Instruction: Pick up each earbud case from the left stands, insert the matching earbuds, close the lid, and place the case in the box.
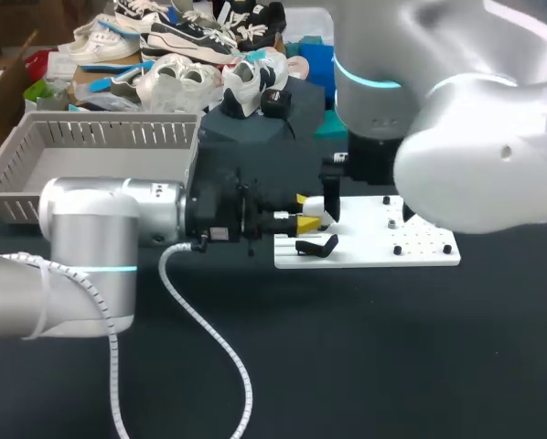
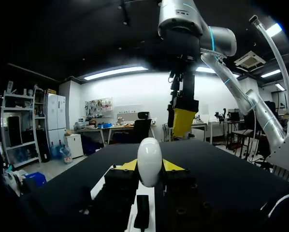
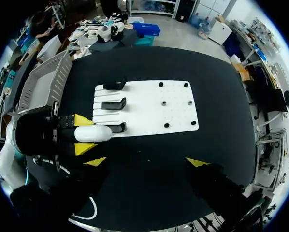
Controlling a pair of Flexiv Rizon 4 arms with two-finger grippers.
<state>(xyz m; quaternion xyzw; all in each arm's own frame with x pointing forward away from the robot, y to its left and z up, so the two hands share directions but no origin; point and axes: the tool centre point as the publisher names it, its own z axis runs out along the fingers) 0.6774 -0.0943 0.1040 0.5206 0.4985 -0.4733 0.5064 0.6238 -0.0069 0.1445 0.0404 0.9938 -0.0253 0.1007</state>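
Sitting clamped inside the left gripper (image 3: pixel 85 134) is the white earbud case (image 3: pixel 97 133).

Found no legible text, number, label or sign in any of the three views. Read nothing on the white earbud case (image 2: pixel 149 162), the white stand board (image 3: pixel 154 104) or the grey basket (image 1: pixel 118 133): plain, or too blurred to tell.
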